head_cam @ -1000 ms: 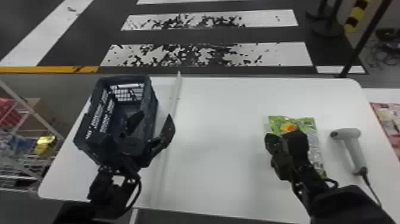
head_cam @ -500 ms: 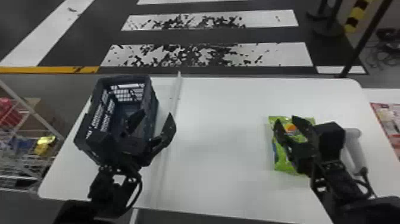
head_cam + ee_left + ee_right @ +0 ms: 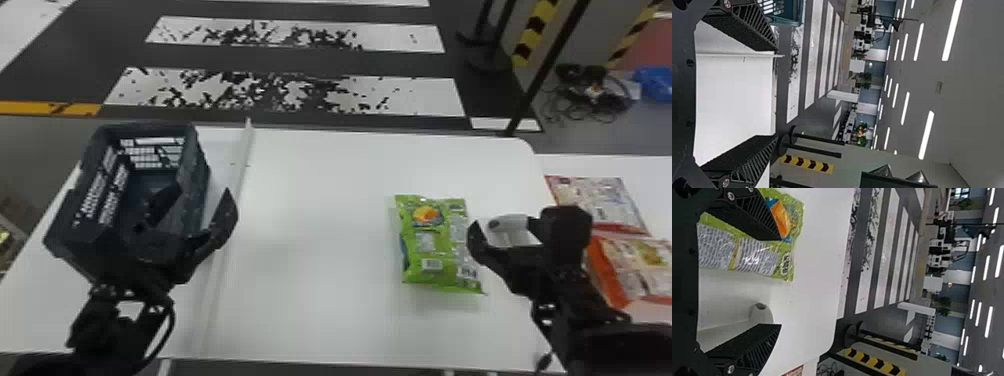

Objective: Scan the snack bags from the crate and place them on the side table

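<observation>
My left gripper stands open above the dark crate and its right side; the left wrist view also shows the gripper open. A green snack bag lies flat on the white table. To its right my right gripper is open above the white handheld scanner, one finger near the bag's right edge. In the right wrist view the scanner lies partly behind one finger of the gripper; the other finger covers part of the green bag.
At the right, the side table holds a red and white bag and an orange-edged bag. A raised white strip runs across the main table beside the crate. A dark pole rises behind the far right corner.
My right gripper has opened wider and moved right, from over the green bag to over the scanner. The head view has turned to the right. The left arm has stayed in place.
</observation>
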Robot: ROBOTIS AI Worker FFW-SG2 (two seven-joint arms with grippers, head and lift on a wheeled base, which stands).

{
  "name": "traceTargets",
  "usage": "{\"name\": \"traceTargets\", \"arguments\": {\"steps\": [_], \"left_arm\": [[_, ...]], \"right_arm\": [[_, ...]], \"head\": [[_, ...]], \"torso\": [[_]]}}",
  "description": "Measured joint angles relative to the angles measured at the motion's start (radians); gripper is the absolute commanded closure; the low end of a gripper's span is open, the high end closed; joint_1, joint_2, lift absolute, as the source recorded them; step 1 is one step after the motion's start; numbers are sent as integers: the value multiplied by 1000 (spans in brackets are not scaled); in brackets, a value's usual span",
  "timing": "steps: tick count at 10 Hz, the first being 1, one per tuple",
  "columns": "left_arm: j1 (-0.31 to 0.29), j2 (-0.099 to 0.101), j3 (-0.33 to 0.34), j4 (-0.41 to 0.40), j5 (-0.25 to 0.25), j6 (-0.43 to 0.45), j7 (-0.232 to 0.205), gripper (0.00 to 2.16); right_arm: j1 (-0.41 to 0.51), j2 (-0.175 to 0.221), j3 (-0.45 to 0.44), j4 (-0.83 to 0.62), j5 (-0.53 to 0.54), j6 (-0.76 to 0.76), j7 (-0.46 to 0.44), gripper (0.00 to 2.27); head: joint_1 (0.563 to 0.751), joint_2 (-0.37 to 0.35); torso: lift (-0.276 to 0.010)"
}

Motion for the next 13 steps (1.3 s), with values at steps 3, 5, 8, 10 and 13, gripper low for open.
{"name": "traceTargets", "arguments": {"steps": [3, 5, 8, 10, 13], "left_arm": [[-2, 0, 0, 5, 2, 1, 1, 80], [-3, 0, 0, 6, 2, 2, 0, 80], [-3, 1, 3, 7, 3, 2, 0, 80], [-3, 3, 3, 6, 3, 3, 0, 80], [-3, 4, 2, 5, 3, 5, 1, 80]], "right_arm": [[-59, -53, -51, 64, -10, 133, 24, 80], [-139, -77, -45, 151, 1, 211, 51, 80], [-255, -100, -3, 301, 26, 270, 66, 259], [-302, -113, 16, 372, 40, 281, 77, 1210], [-323, -116, 29, 403, 69, 290, 77, 2253]], "head": [[695, -143], [695, -157], [695, -158], [695, -164], [695, -170]], "torso": [[-50], [-50], [-50], [-50], [-50]]}}
